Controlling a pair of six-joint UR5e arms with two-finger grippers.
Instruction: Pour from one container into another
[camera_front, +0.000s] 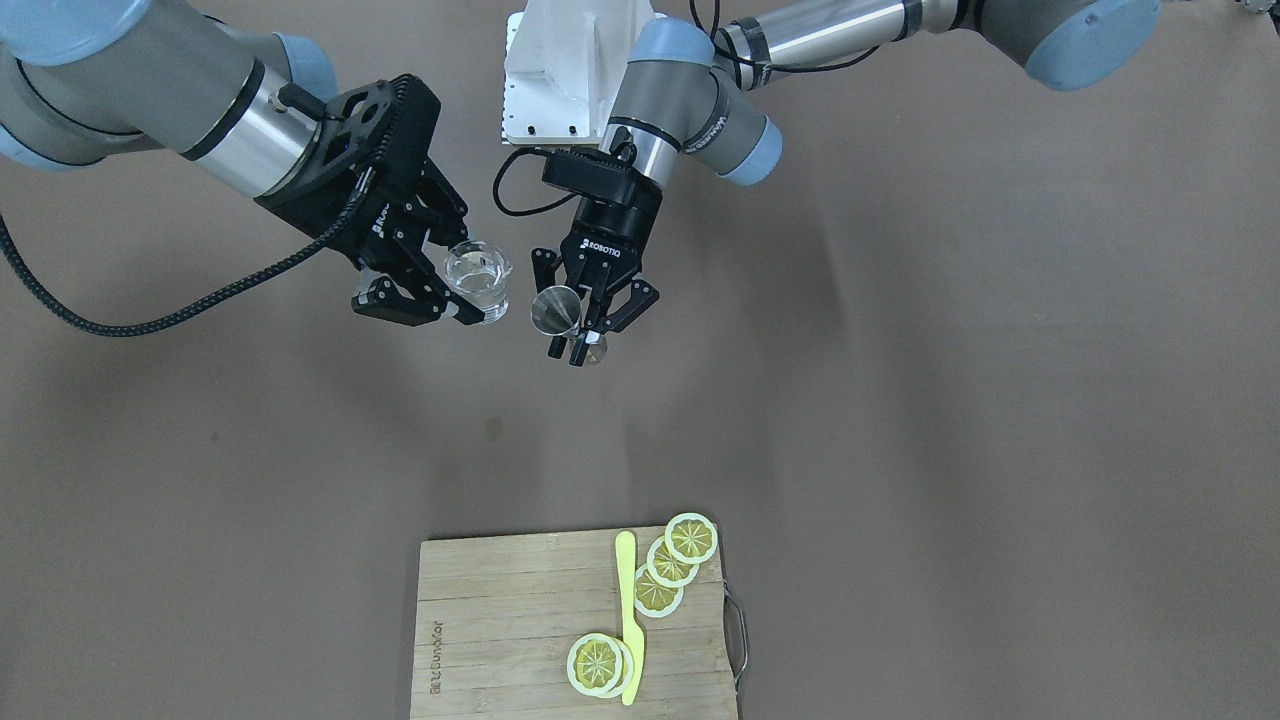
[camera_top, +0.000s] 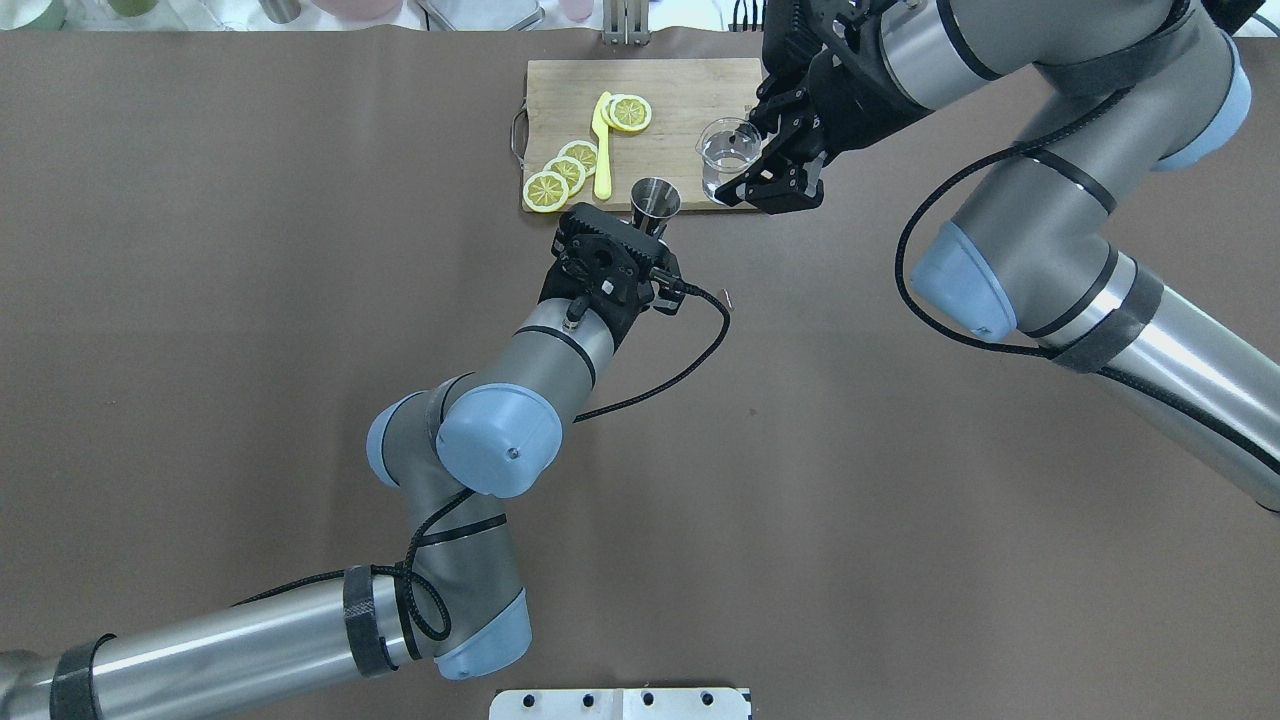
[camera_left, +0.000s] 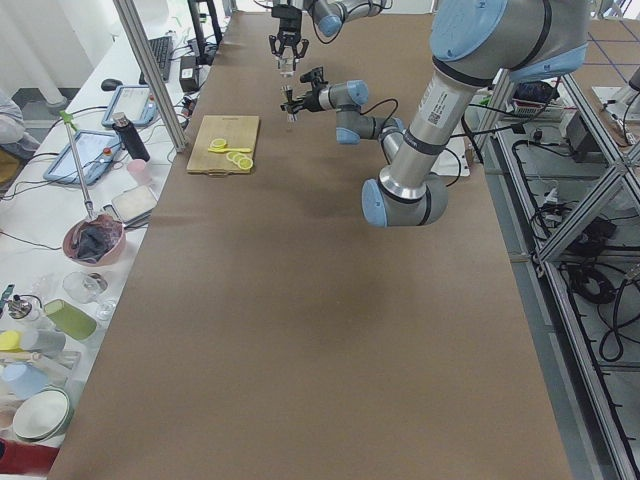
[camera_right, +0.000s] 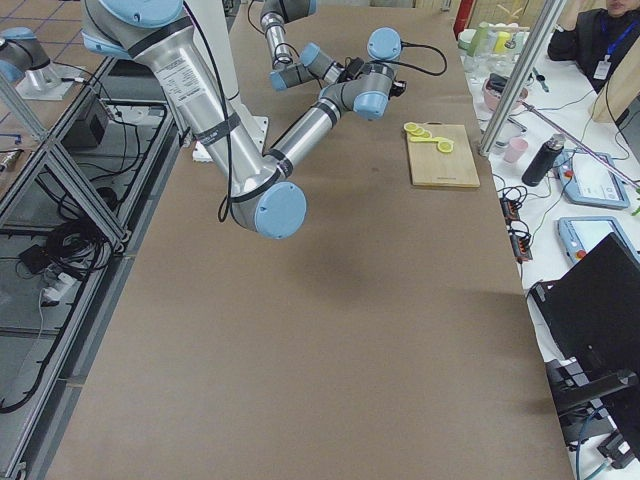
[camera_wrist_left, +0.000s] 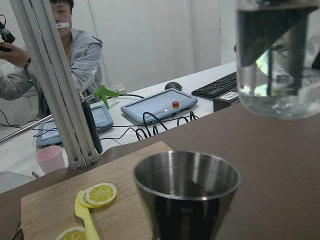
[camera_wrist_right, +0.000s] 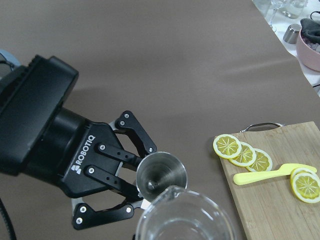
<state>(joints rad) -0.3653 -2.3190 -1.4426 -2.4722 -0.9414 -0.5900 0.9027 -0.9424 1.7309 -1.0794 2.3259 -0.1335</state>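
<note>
Tumbler (camera_front: 478, 275) and jigger (camera_front: 556, 310) held above brown table (camera_front: 900, 400), lemon-slice board (camera_front: 500, 600), cluttered white desk (camera_left: 40, 215)

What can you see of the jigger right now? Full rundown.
The steel jigger is grey polished metal, hourglass-shaped: two cones joined at a narrow waist. It stands upright, open mouth up, clamped near the waist by the left gripper, seemingly raised off the table. Only the gripper's fingers touch it. The glass tumbler in the right gripper hangs close beside and higher, apart from it. Whether the jigger holds liquid I cannot tell.
</note>
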